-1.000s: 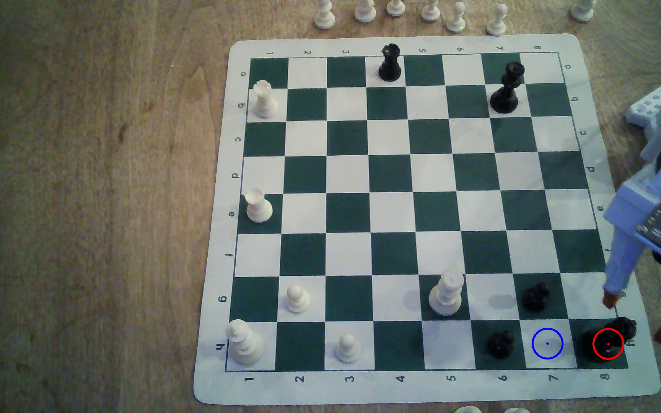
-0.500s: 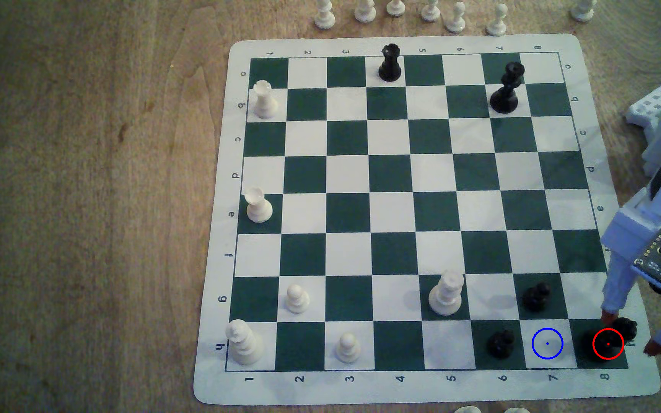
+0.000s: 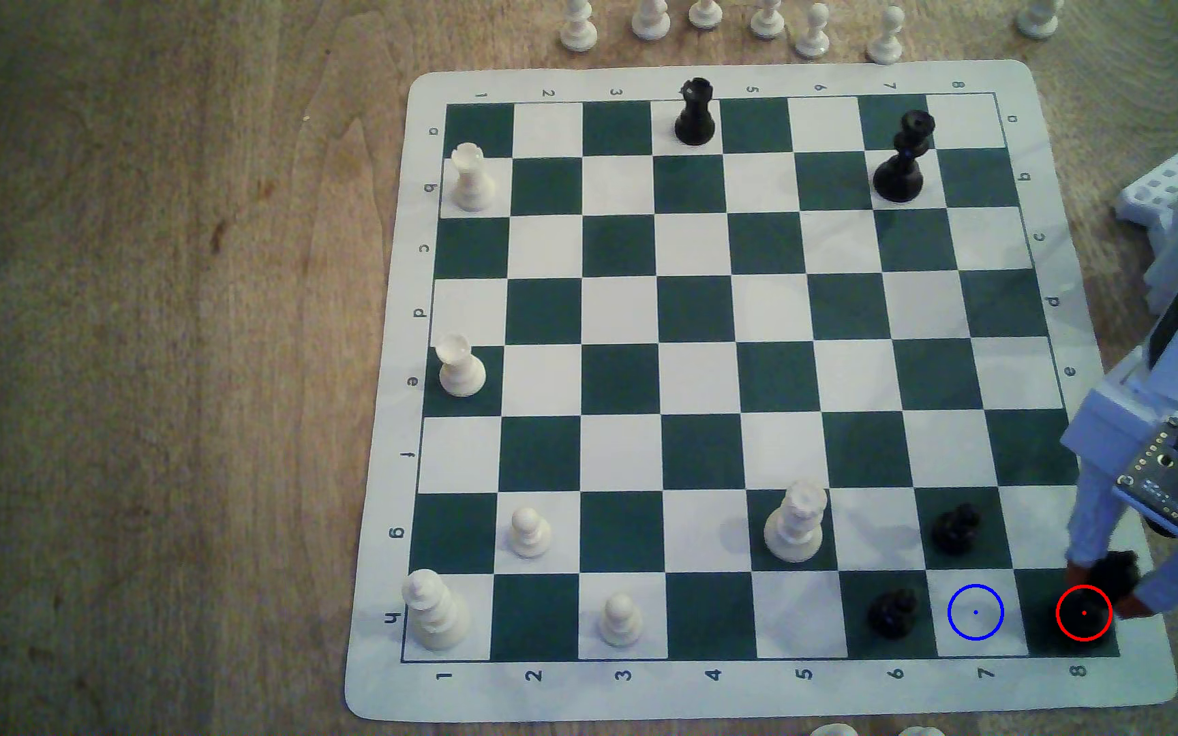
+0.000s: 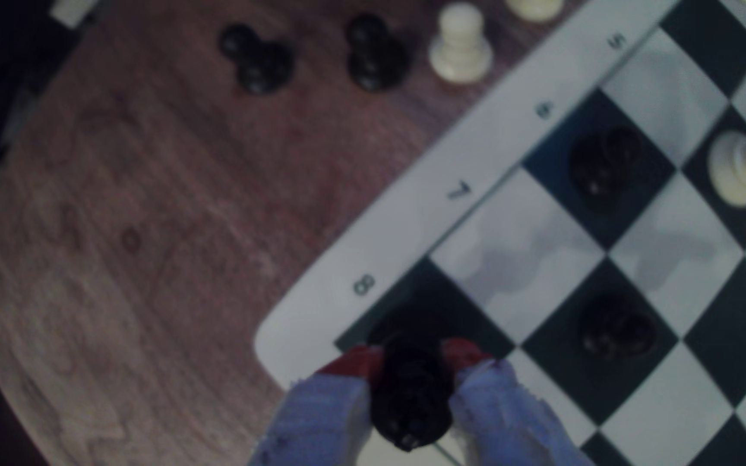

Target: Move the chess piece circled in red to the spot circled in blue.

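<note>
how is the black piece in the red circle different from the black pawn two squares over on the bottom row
The circled piece is taller than the black pawn. It sits between the gripper fingertips, while the pawn stands free. Both are glossy black and stand on dark green squares.

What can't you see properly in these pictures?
- Exterior view: the base of the black piece in the red ring is hidden by the claw and the ring itself.
- Wrist view: blur hides whether the claw's red tips squeeze the piece or just sit beside it.
- Exterior view: the white pieces off the board are cut off by the top edge.
- Exterior view: the black pawn melts into its dark square.
</note>
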You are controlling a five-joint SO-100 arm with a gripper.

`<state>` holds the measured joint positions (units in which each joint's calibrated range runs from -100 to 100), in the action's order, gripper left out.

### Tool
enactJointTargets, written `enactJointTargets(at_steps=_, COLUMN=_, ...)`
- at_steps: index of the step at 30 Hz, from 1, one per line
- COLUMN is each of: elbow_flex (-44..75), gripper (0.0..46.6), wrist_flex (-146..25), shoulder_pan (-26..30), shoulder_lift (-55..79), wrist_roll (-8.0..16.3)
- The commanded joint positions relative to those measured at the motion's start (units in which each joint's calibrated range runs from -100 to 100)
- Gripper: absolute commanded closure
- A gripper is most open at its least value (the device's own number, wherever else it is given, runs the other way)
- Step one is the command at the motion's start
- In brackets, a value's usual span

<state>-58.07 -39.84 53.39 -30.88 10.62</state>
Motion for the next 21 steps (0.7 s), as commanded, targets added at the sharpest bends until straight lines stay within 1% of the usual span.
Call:
enactJointTargets(at_steps=1, elbow_flex=0.4, gripper=44.8, wrist_flex=0.9, shoulder_pan=-0.4, shoulder_lift=-0.4, wrist_roll=-0.1)
enactJointTargets(at_steps=4, elbow_flex=0.2, gripper=46.4, wrist_flex=0.9, shoulder_pan=-0.2, shoulder_lift=-0.4, wrist_roll=-0.2)
enactJointTargets(at_steps=7, elbow_flex=0.5, gripper=46.4, wrist_flex=0.8, shoulder_pan=-0.3, shoulder_lift=-1.0, wrist_roll=-0.2)
enactJointTargets(at_steps=12, elbow_flex=6.1, gripper=46.4, wrist_flex=-3.9, shoulder_pan=-1.0, shoulder_lift=-3.3, wrist_roll=-0.2)
enactJointTargets(at_steps=16, elbow_flex=10.7, gripper=46.4, wrist_flex=-4.9, shoulder_pan=-3.2, shoulder_lift=-3.7, wrist_roll=-0.5)
enactJointTargets(at_steps=17, elbow_flex=12.3, gripper=46.4, wrist_flex=-4.9, shoulder_pan=-4.7, shoulder_lift=-3.3, wrist_roll=-0.6)
enactJointTargets(at_steps=21, elbow_flex=13.0, gripper=46.4, wrist_flex=-3.8, shoulder_pan=-7.3, shoulder_lift=-2.9, wrist_roll=-1.0)
